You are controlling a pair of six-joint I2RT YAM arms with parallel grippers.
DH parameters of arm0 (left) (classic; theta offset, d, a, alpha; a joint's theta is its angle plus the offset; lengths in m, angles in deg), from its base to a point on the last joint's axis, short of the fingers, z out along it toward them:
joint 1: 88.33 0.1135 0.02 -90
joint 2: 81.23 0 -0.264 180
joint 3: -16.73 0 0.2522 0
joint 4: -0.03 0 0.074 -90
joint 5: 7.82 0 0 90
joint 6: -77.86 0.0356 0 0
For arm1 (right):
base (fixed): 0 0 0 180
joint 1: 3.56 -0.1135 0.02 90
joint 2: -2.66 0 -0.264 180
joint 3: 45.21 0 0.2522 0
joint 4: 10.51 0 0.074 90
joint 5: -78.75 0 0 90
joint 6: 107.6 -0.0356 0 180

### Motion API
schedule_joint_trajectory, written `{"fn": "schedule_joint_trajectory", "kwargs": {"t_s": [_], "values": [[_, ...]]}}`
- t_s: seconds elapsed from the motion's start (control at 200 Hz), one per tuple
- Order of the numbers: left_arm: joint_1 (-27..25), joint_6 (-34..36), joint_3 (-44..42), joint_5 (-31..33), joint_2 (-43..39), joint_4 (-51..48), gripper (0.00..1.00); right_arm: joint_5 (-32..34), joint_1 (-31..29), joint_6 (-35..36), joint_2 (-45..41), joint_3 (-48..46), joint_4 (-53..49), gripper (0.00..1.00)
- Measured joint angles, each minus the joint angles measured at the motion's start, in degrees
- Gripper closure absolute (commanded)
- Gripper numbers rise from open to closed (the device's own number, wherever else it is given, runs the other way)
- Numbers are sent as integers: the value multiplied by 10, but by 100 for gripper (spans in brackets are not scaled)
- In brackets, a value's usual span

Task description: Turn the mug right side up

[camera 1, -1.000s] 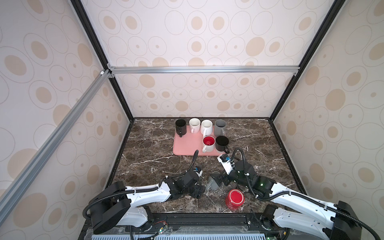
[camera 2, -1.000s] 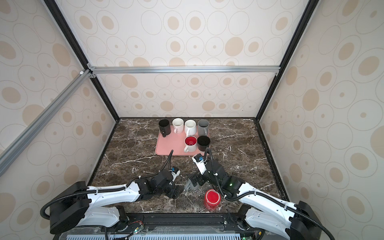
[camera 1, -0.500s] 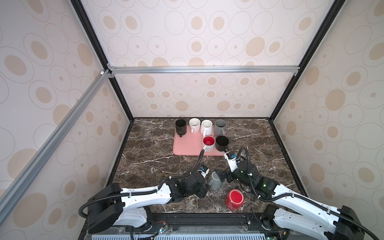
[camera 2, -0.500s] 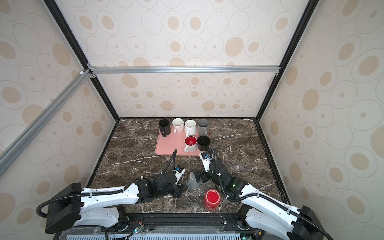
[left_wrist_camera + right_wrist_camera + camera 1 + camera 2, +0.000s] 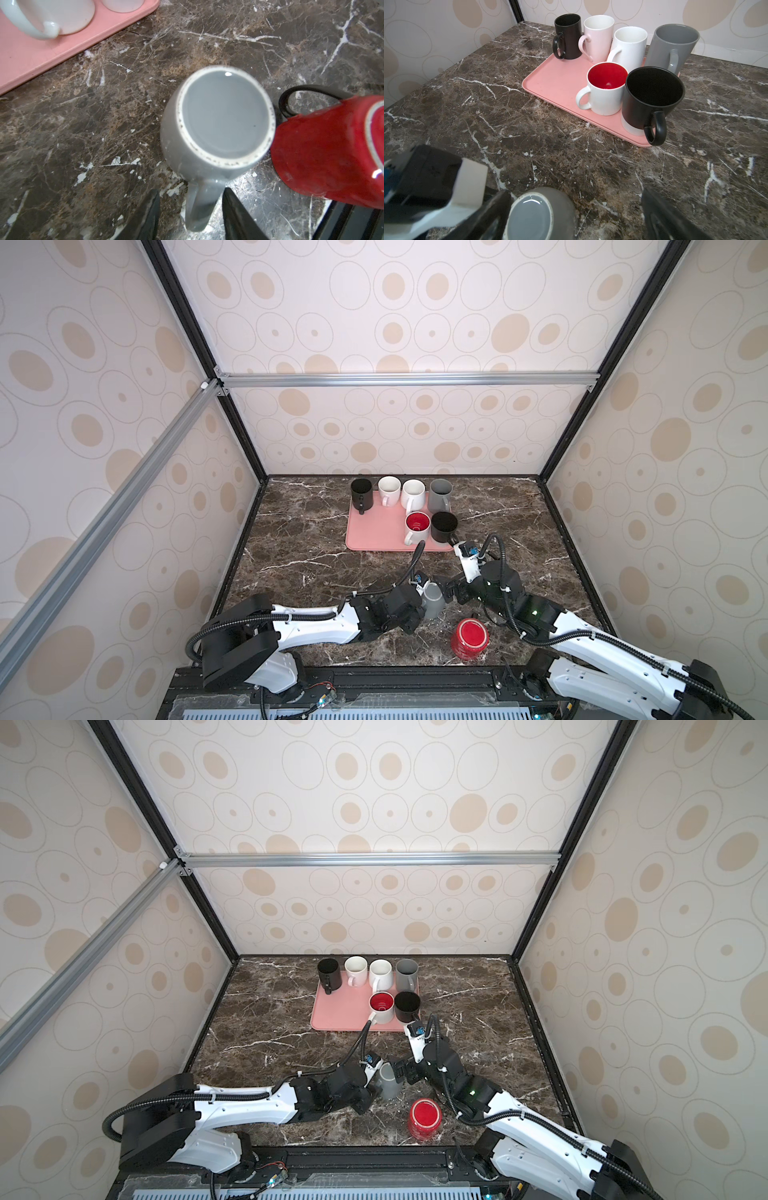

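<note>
2 mugs inverted: gray mug (image 5: 432, 600) near table (image 5: 311, 539) front; red mug (image 5: 469, 635) just beside.
Left gripper (image 5: 191, 193): jaws straddled the handle (image 5: 198, 205), gap on 1 side, not clamped; seemingly placed to flip by it.
Right gripper (image 5: 576, 192): released, wide open, beside and above gray mug, not touching it.

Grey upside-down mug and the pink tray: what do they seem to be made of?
Grey mug: likely glazed ceramic; glossy highlights, with a bare whitish, speckled foot ring round its upturned base. Pink tray: probably matte plastic; thin raised rim, even colour, no shine.
</note>
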Motion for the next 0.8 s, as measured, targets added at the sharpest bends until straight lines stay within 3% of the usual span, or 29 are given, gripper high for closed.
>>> {"fn": "schedule_joint_trajectory", "kwargs": {"t_s": [0.45, 0.8], "values": [[-10, 38, 0, 25, 23, 29, 71, -2, 7, -4, 0, -7, 0, 0], [-11, 60, -2, 49, 24, 48, 100, -3, 7, -9, 0, -9, 1, 0]]}}
